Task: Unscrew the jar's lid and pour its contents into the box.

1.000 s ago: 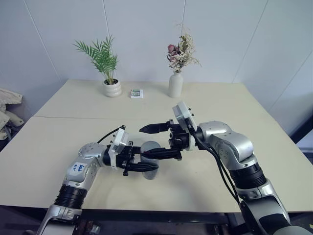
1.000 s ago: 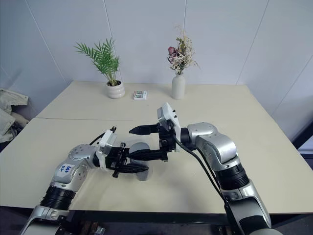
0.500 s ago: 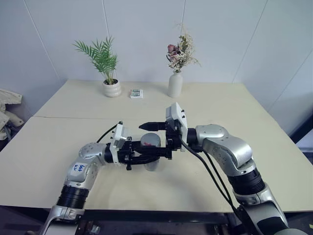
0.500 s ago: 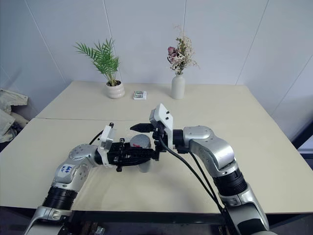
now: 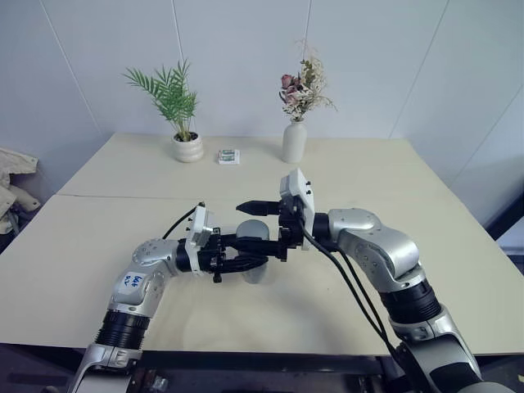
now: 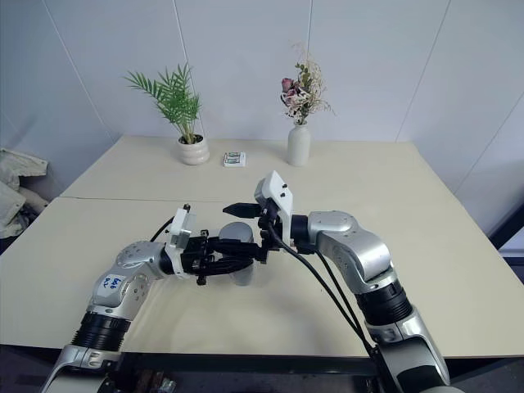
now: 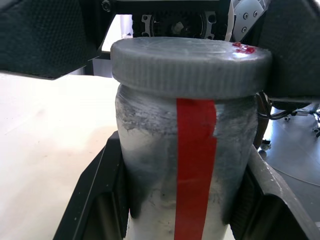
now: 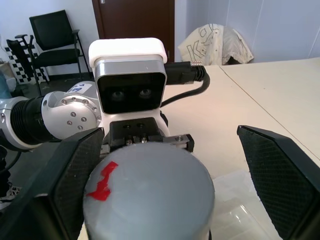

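Jar (image 7: 180,165) sat clamped in the left gripper (image 5: 246,264), held up over the table (image 5: 98,237), lid (image 8: 147,192) on. Right gripper (image 8: 165,195) straddled the lid, fingers (image 8: 280,180) spread wide, not touching. Best move, I'd judge: centre, close squarely, then twist. Frosted glass with red tape (image 7: 195,165) hid the contents. Box (image 8: 240,212) lay just below, seemingly empty.

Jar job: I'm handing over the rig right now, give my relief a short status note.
Left hand: shut on the jar, held above the table.
Right hand: open, its fingers either side of the lid, not clamped.
The box: on the table below the jar.
Done: jar lifted, right hand lined up on the lid.
Left: close on the lid, unscrew it, pour the contents into the box.
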Motion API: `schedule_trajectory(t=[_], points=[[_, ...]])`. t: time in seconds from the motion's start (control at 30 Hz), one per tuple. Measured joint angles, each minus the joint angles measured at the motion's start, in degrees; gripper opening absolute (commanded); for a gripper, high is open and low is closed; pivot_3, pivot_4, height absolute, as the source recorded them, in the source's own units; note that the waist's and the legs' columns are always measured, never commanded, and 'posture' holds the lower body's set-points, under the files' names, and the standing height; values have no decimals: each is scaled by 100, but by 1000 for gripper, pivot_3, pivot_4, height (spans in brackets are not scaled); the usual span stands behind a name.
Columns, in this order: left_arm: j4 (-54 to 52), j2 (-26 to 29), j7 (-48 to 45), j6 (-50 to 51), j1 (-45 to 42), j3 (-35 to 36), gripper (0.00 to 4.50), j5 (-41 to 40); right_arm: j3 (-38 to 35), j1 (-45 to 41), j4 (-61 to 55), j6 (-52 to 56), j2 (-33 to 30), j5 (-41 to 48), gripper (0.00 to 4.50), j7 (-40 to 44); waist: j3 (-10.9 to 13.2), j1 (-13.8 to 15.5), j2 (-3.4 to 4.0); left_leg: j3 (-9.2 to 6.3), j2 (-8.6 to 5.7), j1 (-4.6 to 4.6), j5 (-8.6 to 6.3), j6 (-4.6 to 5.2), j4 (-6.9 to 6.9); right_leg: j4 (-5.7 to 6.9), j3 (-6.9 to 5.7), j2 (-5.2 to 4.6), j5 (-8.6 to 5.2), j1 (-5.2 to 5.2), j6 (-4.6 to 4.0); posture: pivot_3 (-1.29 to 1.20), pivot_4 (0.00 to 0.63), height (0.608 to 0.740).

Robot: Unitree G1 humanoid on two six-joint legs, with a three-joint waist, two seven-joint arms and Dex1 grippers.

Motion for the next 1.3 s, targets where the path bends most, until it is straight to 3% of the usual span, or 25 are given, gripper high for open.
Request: schedule_trajectory(t=[0.23,0.37,0.67,0.93,1.3], points=[[7,25,73,41,8,58,2000,15,-434,448,-333,79,-542,353,4481,58,0,-9,0,1,0,-1,0,0,1,0,1,1,0,0,1,0,150,740],[-103,75,-109,20,59,101,2000,0,-1161,835,23,110,-1136,182,4481,-247,0,28,0,2,-5,-2,0,1,4,-7,1,-5,0,4,1,0,150,740],[-199,59,-129,20,68,127,2000,1,-1492,1092,-539,558,-1217,651,4481,-289,3,-27,4,5,3,2,-1,2,1,0,8,7,0,1,1,0,150,740],[-198,58,-128,20,69,130,2000,2,-1030,892,-1217,968,-658,1083,4481,-573,3,-2,5,3,2,0,-1,2,5,0,8,4,1,1,2,0,150,740],[-189,18,-106,19,70,118,2000,9,-99,495,-920,585,-77,336,4481,-805,3,1,5,4,0,-2,-1,2,5,-2,7,2,2,0,3,0,150,740]])
